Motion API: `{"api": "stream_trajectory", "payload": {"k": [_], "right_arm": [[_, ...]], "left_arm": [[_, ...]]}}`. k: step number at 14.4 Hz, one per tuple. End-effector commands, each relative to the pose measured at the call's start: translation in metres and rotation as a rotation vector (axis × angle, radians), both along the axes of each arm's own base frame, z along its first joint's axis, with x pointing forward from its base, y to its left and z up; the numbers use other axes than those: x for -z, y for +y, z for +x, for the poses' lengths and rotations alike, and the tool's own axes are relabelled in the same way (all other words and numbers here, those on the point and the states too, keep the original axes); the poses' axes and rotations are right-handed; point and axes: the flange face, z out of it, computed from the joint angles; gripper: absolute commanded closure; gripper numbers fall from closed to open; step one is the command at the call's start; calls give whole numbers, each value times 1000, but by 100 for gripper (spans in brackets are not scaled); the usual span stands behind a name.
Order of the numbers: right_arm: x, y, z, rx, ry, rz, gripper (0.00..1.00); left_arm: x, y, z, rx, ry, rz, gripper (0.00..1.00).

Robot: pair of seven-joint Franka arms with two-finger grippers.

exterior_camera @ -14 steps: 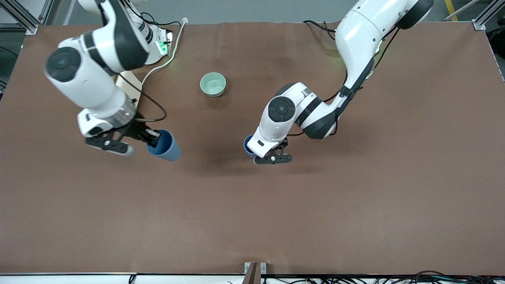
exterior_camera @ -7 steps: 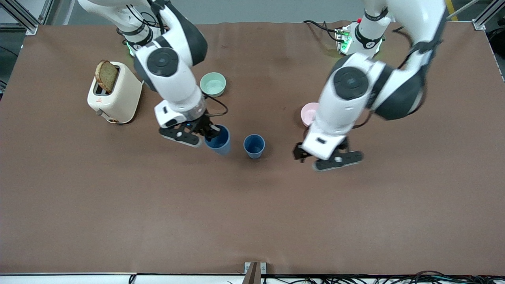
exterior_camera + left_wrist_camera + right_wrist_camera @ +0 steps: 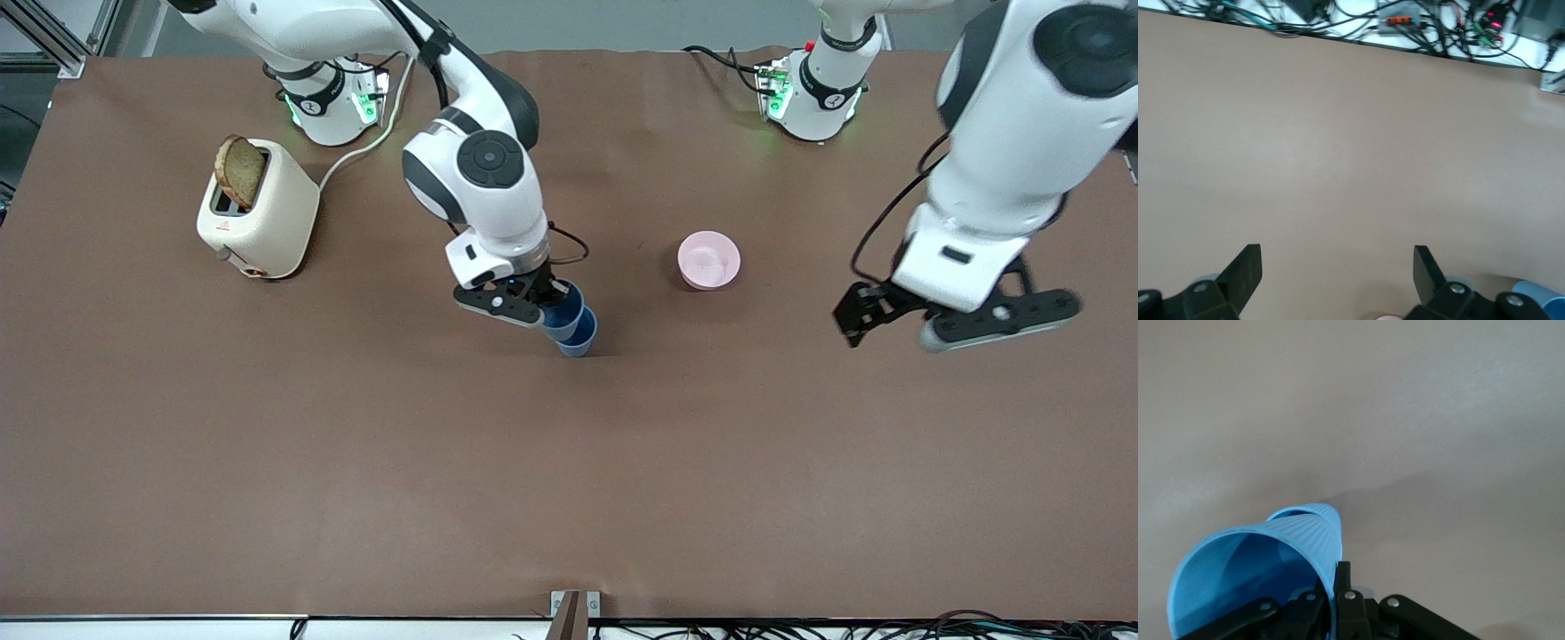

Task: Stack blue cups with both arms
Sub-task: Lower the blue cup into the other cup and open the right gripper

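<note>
The brown tabletop (image 3: 356,462) fills the front view. The right arm (image 3: 462,169) reaches from its base at the edge where both bases stand, down toward the middle of the tabletop. The left arm (image 3: 1005,151) hangs high over the left arm's end of the tabletop, still drawing back from the cups.

A cream toaster (image 3: 258,222) with a slice of bread (image 3: 238,171) standing in its slot sits toward the right arm's end, near the base edge. A pink bowl (image 3: 709,260) rests between the middle of the tabletop and the left arm's end.

The right gripper (image 3: 544,304) is clamped on the rim of one blue cup (image 3: 562,304), tilted, one finger inside and one outside the wall, as the right wrist view (image 3: 1258,580) shows. This held cup is over the mouth of the second blue cup (image 3: 580,338), which stands on the tabletop near its middle, and its lower end overlaps that mouth; how deep it sits cannot be told.

The left gripper (image 3: 956,307) holds nothing, and its fingers (image 3: 1245,270) are spread wide apart above bare tabletop.
</note>
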Motion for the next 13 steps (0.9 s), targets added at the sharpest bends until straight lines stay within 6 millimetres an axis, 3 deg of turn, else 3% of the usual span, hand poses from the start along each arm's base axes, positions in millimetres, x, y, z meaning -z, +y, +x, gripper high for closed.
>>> {"api": "stream_trajectory", "payload": {"k": [1,3,5,9,13], "right_arm": [[-5,8,3,17,-18,-1,99],[4,9,3,16,-10,-6,99],[5,9,3,13,-13,-11,99],[8,12,1,5,-15,-16,97],[12,11,3,7,-11,-16,93]], "left_arm": [[-15,10,-19,-16,19,25,0],[-18,18,-22,-31,31,28,0],[-36,35,-33,-20,28,6,0],[-56,89,-50,-29,89,-70,0],[-70,121,-66,-32,131,-83,0]]}}
